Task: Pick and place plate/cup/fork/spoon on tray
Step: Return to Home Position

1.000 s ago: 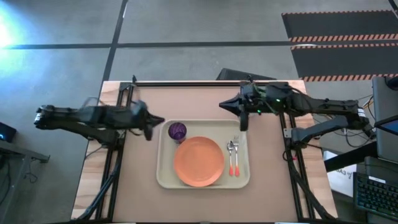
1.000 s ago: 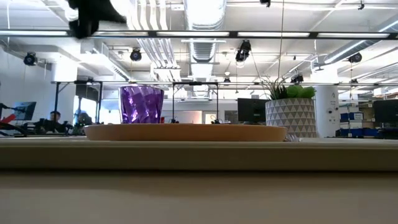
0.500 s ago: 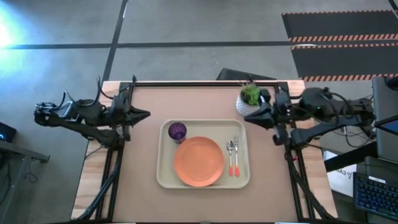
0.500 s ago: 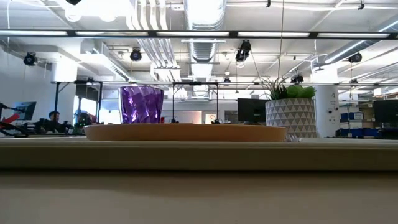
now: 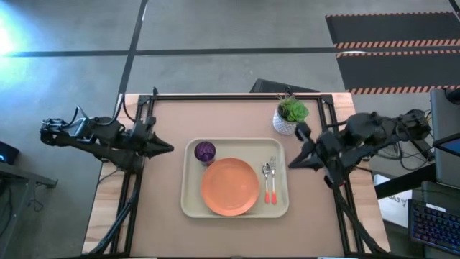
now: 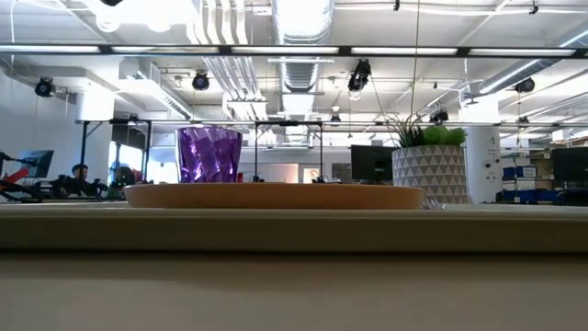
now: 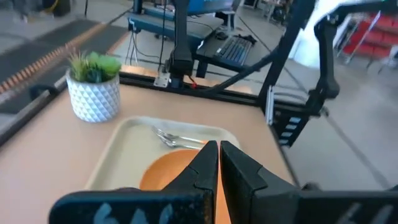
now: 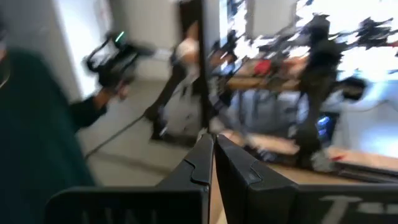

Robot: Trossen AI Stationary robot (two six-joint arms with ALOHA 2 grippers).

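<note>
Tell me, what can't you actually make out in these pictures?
- Low view: the fork and spoon are hidden behind the tray rim and plate; both arms are out of frame.
- Left wrist view: the cup is covered by the left gripper's own dark body.
- Right wrist view: everything past the right gripper is blurred; no tableware can be told.
- High view: the fork's tines are too small to count.

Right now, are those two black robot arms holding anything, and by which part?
Nothing is held. The left fingers and the right fingers are both shut and empty, either side of the cream-yellow plastic tray.
</note>
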